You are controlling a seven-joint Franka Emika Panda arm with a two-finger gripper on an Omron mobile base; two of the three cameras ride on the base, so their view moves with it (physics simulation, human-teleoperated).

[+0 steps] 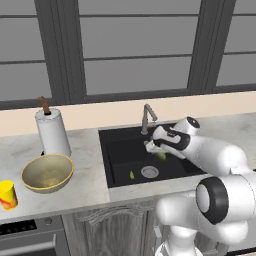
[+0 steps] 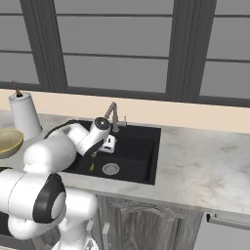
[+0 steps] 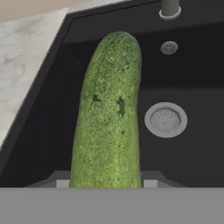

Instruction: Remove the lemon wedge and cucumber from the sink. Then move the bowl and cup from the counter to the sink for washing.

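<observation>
A: pincer (image 1: 156, 150) state?
B: clamped on cucumber (image 3: 109, 113), over the sink (image 1: 112, 165); lemon wedge (image 1: 132, 174) on basin floor.
A: handling?
B: probably stiff, light, slick skin; mid-body hold looks safest.

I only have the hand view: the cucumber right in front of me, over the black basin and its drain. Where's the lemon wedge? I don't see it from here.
Observer: The lemon wedge lies on the floor of the sink, just left of the drain in the left base view.
Operator: And the bowl and cup?
Observer: Both sit on the counter left of the sink. The bowl is nearer the sink and the cup is at the far left.
Operator: Anything close to the bowl?
Observer: A paper towel roll stands upright just behind it.
</observation>
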